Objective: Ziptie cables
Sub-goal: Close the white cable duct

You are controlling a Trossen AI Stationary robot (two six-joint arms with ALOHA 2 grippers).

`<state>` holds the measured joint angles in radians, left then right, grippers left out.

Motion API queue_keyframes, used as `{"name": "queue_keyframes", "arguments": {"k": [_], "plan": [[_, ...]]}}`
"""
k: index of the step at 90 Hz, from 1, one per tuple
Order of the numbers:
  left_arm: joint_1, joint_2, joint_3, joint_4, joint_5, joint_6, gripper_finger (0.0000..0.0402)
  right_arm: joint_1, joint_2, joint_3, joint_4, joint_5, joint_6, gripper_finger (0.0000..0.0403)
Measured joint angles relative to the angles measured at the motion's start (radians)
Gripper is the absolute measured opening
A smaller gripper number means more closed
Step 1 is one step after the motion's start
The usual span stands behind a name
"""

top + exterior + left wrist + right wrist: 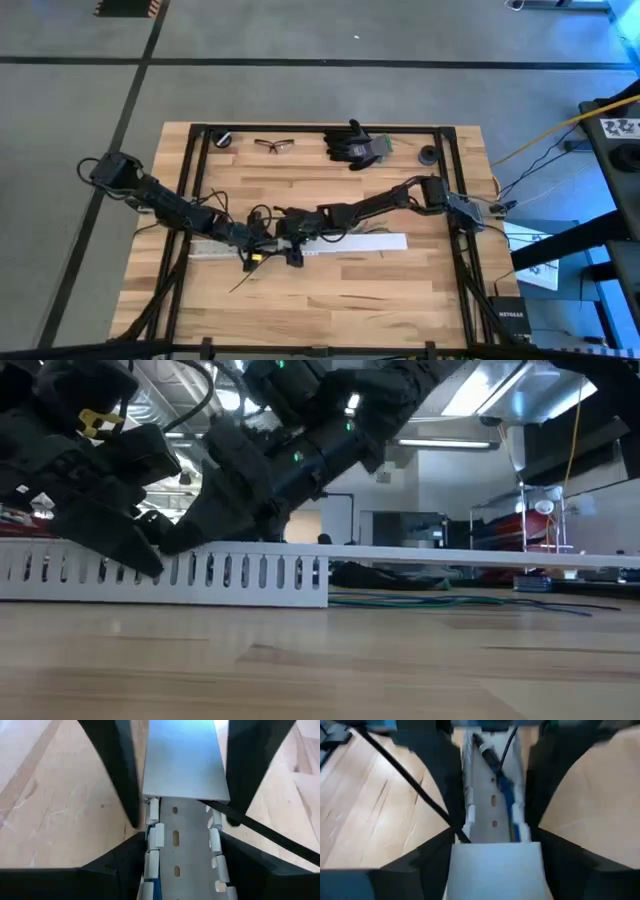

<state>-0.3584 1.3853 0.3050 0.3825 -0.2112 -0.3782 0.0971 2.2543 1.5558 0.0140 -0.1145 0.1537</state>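
A long white slotted duct (350, 243) lies along the middle of the table, its slotted wall (200, 575) facing the near edge and a flat cover (185, 760) on its right part. Blue and black cables (502, 785) lie inside the uncovered stretch, and green and blue cables (420, 600) rest on the table behind it. A black ziptie (270, 837) sticks out from the duct at the cover's end. My left gripper (258, 238) and my right gripper (285, 232) face each other over the duct, each with one finger on either side of it. My left gripper straddles the duct at the cover's end (150, 802), one finger against each long side, slanting down from the table's left and lying along the duct. The ziptie passes under one fingertip (232, 817). The duct stays flat on the table. My right gripper has the uncovered duct's two slotted walls (470, 815) between its fingers, just past the cover's end, slanting down from the table's right and pointing along the duct. The ziptie (410, 780) ends beside one fingertip (457, 827). The duct rests on the table.
At the table's far edge lie safety glasses (275, 146), black gloves (352, 145) and two small black round parts (222, 138) (428, 155). A black frame (200, 180) runs round the tabletop. Bare wood lies toward the near edge.
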Motion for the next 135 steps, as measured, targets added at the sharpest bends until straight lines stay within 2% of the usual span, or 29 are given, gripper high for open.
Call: {"name": "queue_keyframes", "arguments": {"k": [14, 28, 44, 52, 69, 75, 86, 102, 109, 126, 135], "plan": [[0.000, 0.000, 0.000, -0.001, -0.006, 0.000, 0.0208, 0.000, -0.008, 0.091, -0.176, 0.029, -0.099, 0.0295], [0.000, 0.000, 0.000, -0.002, -0.006, -0.002, 0.0208, -0.001, -0.059, 0.187, -0.405, 0.044, -0.185, 0.0305], [-0.002, 0.000, 0.000, -0.007, -0.008, -0.009, 0.0208, 0.008, -0.180, 0.115, -0.544, 0.047, -0.168, 0.0303], [-0.002, 0.000, 0.000, -0.006, -0.008, -0.008, 0.0208, 0.022, -0.249, -0.006, -0.471, 0.045, -0.126, 0.0303], [-0.002, 0.000, -0.001, -0.003, -0.009, -0.003, 0.0208, 0.043, -0.319, -0.318, -0.015, 0.037, -0.026, 0.0303], [-0.002, 0.000, -0.001, -0.002, -0.009, -0.004, 0.0208, 0.045, -0.319, -0.371, 0.112, 0.037, -0.022, 0.0303], [-0.002, 0.000, -0.001, -0.002, -0.011, -0.004, 0.0208, 0.047, -0.314, -0.393, 0.228, 0.070, -0.060, 0.0303], [-0.002, 0.000, -0.002, -0.002, -0.021, -0.003, 0.0208, 0.046, -0.307, -0.393, 0.281, 0.112, -0.110, 0.0303], [-0.002, 0.000, -0.002, -0.001, -0.022, -0.005, 0.0208, 0.045, -0.315, -0.365, 0.243, 0.104, -0.108, 0.0303], [-0.002, 0.000, -0.002, -0.001, -0.024, -0.016, 0.0208, 0.047, -0.467, -0.371, 0.038, 0.134, -0.135, 0.0303], [-0.001, 0.000, -0.002, -0.001, -0.024, -0.018, 0.0208, 0.059, -0.540, -0.455, 0.066, 0.150, -0.093, 0.0303]]}}
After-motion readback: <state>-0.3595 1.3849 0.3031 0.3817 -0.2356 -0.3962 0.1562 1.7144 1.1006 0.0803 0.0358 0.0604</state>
